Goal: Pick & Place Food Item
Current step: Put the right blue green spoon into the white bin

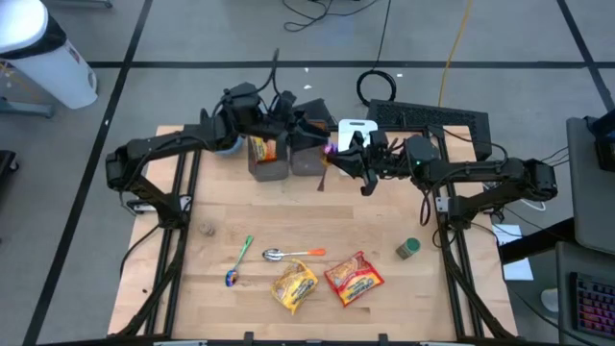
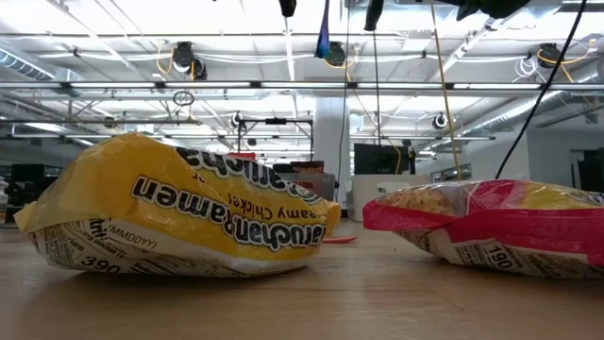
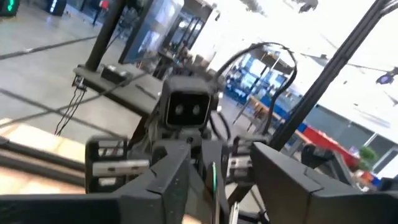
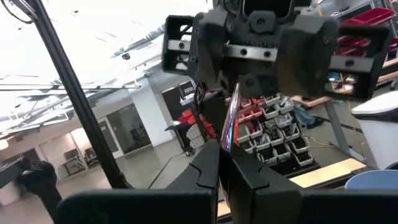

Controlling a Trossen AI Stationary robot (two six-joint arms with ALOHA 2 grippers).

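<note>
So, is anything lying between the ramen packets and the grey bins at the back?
Only the orange-handled spoon and, to its left, the green-handled one, flat on the table just beyond the ramen packets; the wood from there to the bins looks bare.

The whole table (image 1: 288, 240) is seen straight down from overhead; at tabletop height the yellow ramen packet (image 2: 179, 212) and red packet (image 2: 491, 227) are viewed close up, level, with the room behind. Both packets are shared with the overhead view. Each wrist camera is faced toward the opposite arm
</note>
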